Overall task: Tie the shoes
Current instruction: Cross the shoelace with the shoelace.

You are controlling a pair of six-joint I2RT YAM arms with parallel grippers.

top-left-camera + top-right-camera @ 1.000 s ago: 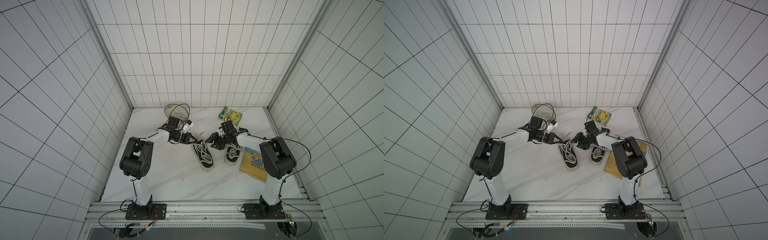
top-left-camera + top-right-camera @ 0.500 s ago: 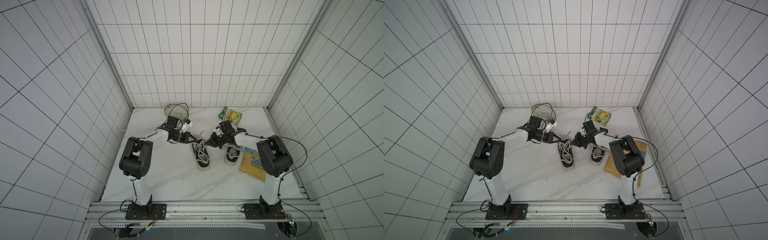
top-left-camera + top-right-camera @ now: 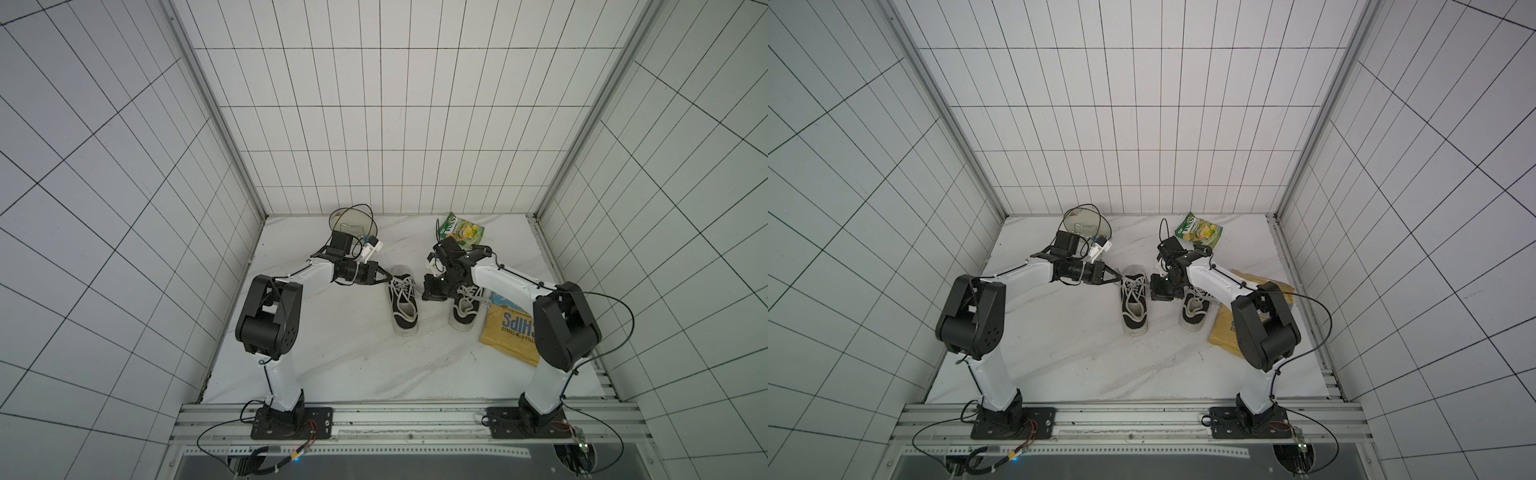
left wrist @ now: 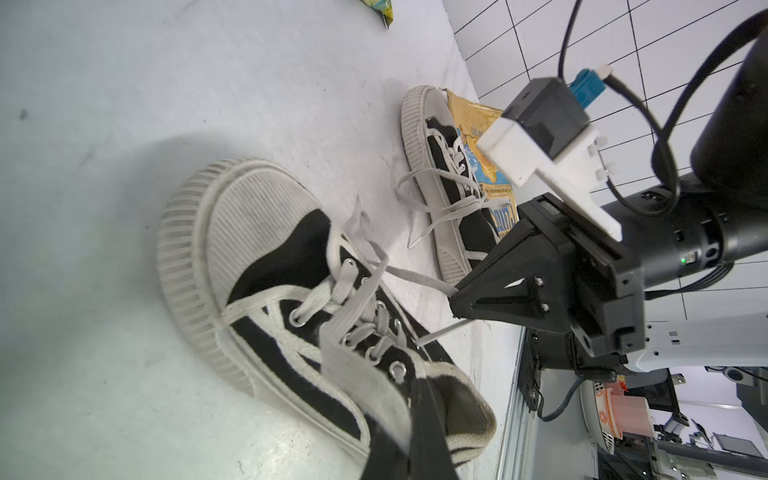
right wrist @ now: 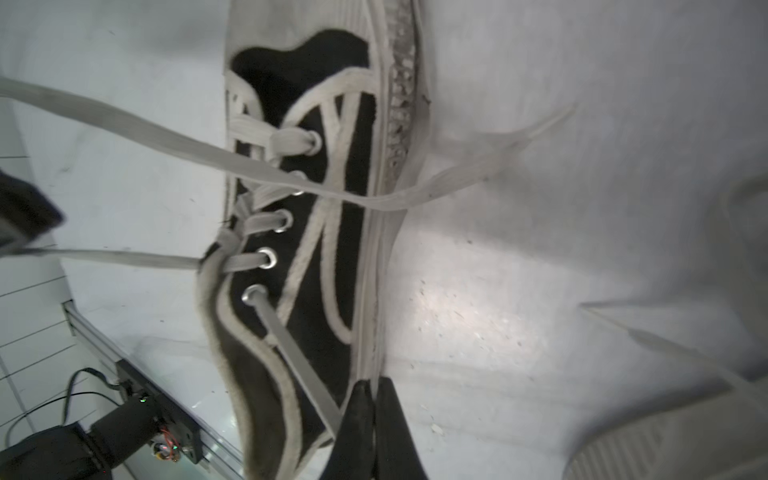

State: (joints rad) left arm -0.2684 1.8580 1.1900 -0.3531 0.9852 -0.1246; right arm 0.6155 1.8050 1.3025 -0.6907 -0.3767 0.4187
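My right hand (image 5: 372, 386) has just closed. A second ago its jaws stood apart beside the shoe; now the two black fingers are pressed almost together on a flat white lace (image 5: 293, 345), which runs from the top eyelet straight into the pinch. That matters because my left hand (image 3: 383, 277) is also clamped shut, with another strand (image 4: 353, 365) of the same shoe's lacing drawn into it. I judge that I now have a strand in each hand and can start the first crossover; nothing is knotted yet. The shoe (image 3: 402, 305) stands upright on the bench (image 3: 332, 357) between the two hands, its toe cap pointing away from the arm bases. My right hand is just beside its sidewall at the ankle end, and my left hand is close to the lacing on the opposite side. The lacing lies slack over the tongue and one free tip trails onto the bench past the sole; I cannot trace for certain which strand ends where. The second shoe (image 3: 464, 311) lies near the first, partly under my right forearm and right up against a yellow chip bag (image 3: 511, 332), and its laces look loose too.
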